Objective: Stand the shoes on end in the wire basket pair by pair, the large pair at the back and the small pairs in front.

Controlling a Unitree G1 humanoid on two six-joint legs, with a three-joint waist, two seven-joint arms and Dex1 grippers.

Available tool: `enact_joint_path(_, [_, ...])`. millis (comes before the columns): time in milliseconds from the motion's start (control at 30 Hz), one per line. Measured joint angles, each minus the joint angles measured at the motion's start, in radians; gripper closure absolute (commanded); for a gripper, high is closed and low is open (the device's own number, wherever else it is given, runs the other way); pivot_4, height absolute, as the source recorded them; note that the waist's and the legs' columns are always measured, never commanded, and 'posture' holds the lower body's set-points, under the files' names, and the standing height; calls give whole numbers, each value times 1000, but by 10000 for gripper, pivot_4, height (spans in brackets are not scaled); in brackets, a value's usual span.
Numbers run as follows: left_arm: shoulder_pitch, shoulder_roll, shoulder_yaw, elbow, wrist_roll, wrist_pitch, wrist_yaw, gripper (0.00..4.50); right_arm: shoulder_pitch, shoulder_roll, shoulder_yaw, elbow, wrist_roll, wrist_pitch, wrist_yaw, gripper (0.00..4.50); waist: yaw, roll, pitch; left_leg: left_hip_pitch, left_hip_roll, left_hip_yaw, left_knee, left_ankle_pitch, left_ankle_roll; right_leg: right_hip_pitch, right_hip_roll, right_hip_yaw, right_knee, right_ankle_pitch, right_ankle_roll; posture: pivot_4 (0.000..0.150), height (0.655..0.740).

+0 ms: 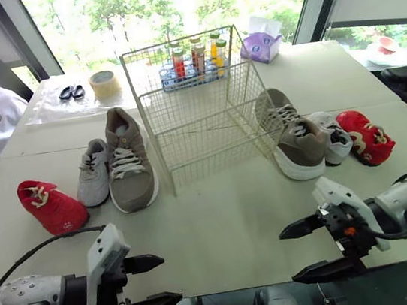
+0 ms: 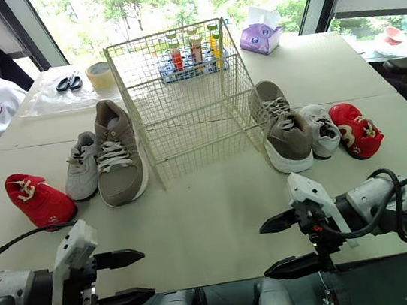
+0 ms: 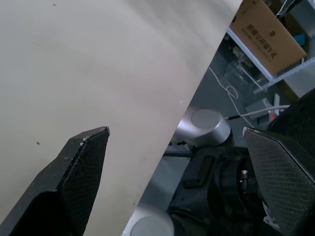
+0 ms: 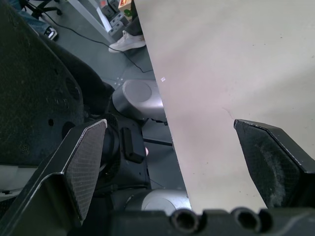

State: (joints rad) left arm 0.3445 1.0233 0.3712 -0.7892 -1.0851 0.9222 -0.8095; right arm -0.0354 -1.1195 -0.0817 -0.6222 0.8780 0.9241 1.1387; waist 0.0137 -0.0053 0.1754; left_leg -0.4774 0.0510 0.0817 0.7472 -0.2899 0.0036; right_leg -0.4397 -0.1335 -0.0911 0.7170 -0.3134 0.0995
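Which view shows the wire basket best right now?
The right eye view: the wire basket stands whole near the middle, its open top and empty inside visible. The left eye view shows it much the same. The wrist views look along the table edge.

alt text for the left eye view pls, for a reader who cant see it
An empty wire basket stands on the table, with a red shoe, small grey shoe and large taupe shoe on the robot's left and their mates on its right. The left gripper and right gripper hover open over the near edge.
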Motion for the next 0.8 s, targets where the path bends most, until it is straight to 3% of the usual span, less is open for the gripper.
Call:
enact_joint_path(367, [-60, -3, -31, 33, 19, 5, -1, 246, -8, 0, 37, 0, -70, -4, -37, 0, -1, 0, 0, 0, 0, 0, 0, 0, 0, 0, 0, 0, 0, 0, 0, 1500, 6675])
enact_joint_path(500, [-78, -15, -82, 35, 80, -16, 8, 246, -41, 1, 45, 22, -77, -4, -39, 0, 0, 0, 0, 0, 0, 0, 0, 0, 0, 0, 0, 0, 0, 0, 0, 1500, 6675])
enact_joint_path(800, [-86, -42, -82, 41, 80, -18, 9, 246, -142, 43, 50, 51, -63, 55, -100, 0, 0, 0, 0, 0, 0, 0, 0, 0, 0, 0, 0, 0, 0, 0, 0, 1500, 6675])
